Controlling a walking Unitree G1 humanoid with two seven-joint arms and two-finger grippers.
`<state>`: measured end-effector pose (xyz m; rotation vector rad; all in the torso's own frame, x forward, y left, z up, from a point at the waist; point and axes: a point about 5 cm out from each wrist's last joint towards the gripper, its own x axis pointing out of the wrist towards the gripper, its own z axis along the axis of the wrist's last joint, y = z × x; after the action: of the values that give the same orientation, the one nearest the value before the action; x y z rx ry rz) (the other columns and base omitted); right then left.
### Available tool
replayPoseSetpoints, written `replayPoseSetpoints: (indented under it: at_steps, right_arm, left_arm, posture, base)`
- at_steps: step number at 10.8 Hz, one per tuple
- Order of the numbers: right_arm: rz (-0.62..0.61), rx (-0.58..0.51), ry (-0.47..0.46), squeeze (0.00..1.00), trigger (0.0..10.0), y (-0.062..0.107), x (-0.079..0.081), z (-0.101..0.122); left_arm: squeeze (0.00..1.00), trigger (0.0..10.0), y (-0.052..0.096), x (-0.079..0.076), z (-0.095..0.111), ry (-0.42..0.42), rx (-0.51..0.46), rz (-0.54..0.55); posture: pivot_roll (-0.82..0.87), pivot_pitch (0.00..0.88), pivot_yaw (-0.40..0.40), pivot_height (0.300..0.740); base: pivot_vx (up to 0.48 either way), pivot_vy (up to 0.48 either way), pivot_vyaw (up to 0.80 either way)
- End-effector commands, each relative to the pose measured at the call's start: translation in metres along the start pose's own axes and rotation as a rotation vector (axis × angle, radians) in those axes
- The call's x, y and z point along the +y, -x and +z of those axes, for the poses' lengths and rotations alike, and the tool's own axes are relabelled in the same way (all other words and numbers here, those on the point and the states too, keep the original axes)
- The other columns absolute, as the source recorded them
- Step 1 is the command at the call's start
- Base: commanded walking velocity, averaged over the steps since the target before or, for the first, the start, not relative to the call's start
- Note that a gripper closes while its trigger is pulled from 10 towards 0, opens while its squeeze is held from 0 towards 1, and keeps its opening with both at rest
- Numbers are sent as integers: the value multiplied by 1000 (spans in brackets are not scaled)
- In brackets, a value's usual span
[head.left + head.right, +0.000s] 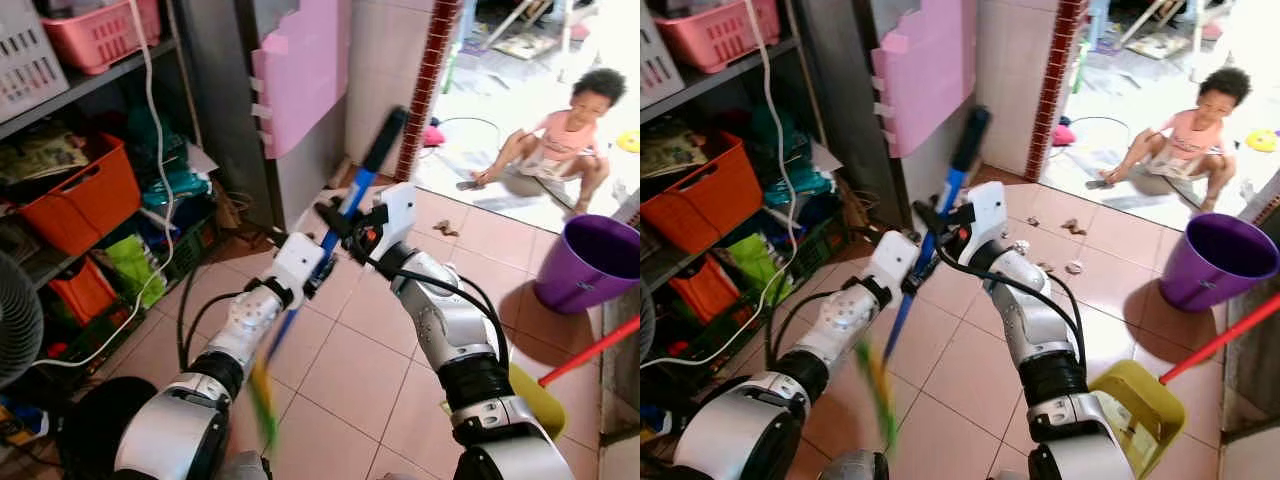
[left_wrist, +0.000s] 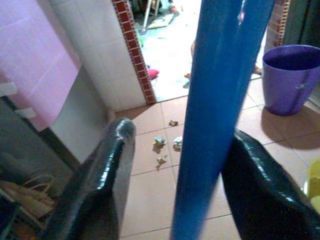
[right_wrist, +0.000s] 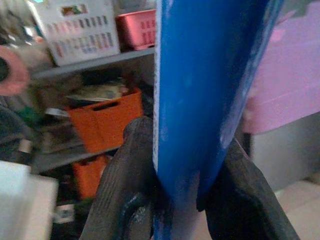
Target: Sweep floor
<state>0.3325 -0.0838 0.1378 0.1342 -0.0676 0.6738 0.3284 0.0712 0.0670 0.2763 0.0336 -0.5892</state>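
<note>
On the left, metal shelving (image 1: 95,75) carries a pink basket (image 1: 100,30), a white basket (image 1: 25,65) and an orange crate (image 1: 85,195); no brand or writing on any of them can be read. A white cable (image 1: 160,190) hangs down the front of the shelves, and a pink panel (image 1: 300,70) leans against the grey cabinet beside them.

The left gripper (image 1: 322,268) sits low on the blue broom handle (image 1: 352,195). In the left wrist view its two black fingers (image 2: 107,175) stand on either side of the handle with a gap showing — spread, not pressing. The right gripper (image 1: 338,218) is just above it on the same handle, and the right wrist view shows both fingers (image 3: 130,165) pressed tight against the blue shaft (image 3: 205,90). The handle runs tilted, its black top toward the pink panel and its blurred green-yellow lower end (image 1: 262,395) down between the two arms.

Small crumpled scraps (image 1: 1072,227) lie on the tan tiles near the doorway. Farther right stands a purple bucket (image 1: 590,262), with a yellow dustpan (image 1: 1140,410) on a red stick (image 1: 1220,340) nearer the robot. A child (image 1: 560,140) sits on the bright floor beyond the doorway.
</note>
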Motion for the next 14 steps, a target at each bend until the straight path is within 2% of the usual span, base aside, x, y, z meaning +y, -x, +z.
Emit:
replayPoseSetpoints:
  at_steps: [1,3,5,6,7,8,9,10,11,12,14]
  right_arm:
    - [-127,3,118,0,0,11,-27,9]
    - [-184,13,182,0,0,16,-35,7]
    - [-285,49,361,0,0,23,-47,2]
    - [-351,43,383,0,0,33,-53,-1]
    - [-395,55,367,0,0,39,-55,-6]
    - [-497,68,354,0,0,53,-61,-14]
    - [-575,70,311,0,0,68,-65,-23]
    - [-653,50,242,0,0,79,-69,-24]
    - [-665,32,241,0,0,84,-70,-23]
    - [-703,13,250,0,0,90,-75,-19]
    - [-712,17,320,0,0,90,-76,-14]
  left_arm:
    - [1000,10000,11,21,-7,20,12,97]
    - [1000,10000,21,20,-13,51,-24,107]
    - [1000,10000,31,11,-17,107,-56,107]
    - [1000,10000,39,6,-18,142,-72,126]
    - [1000,10000,43,8,-17,156,-72,166]
    - [1000,10000,53,12,-13,161,-83,227]
    - [1000,10000,67,29,2,167,-144,349]
    - [1000,10000,78,44,9,162,-159,447]
    - [1000,10000,86,53,10,184,-144,504]
    - [1000,10000,96,65,1,135,-86,571]
    - [1000,10000,102,64,-2,167,-16,543]
  posture:
    - [-98,0,27,740]
    - [-93,0,27,740]
    - [-81,0,25,740]
    - [-77,0,27,740]
    - [-74,0,31,740]
    - [-65,0,33,740]
    - [-54,0,32,740]
    - [-38,0,38,740]
    - [-31,0,45,740]
    - [-34,0,52,740]
    - [-39,0,62,740]
  base:
    - [0,0,0]
    - [0,0,0]
    - [0,0,0]
    - [0,0,0]
    - [0,0,0]
    - [0,0,0]
    - [0,0,0]
    - [0,0,0]
    - [0,0,0]
    - [0,0,0]
    - [0,0,0]
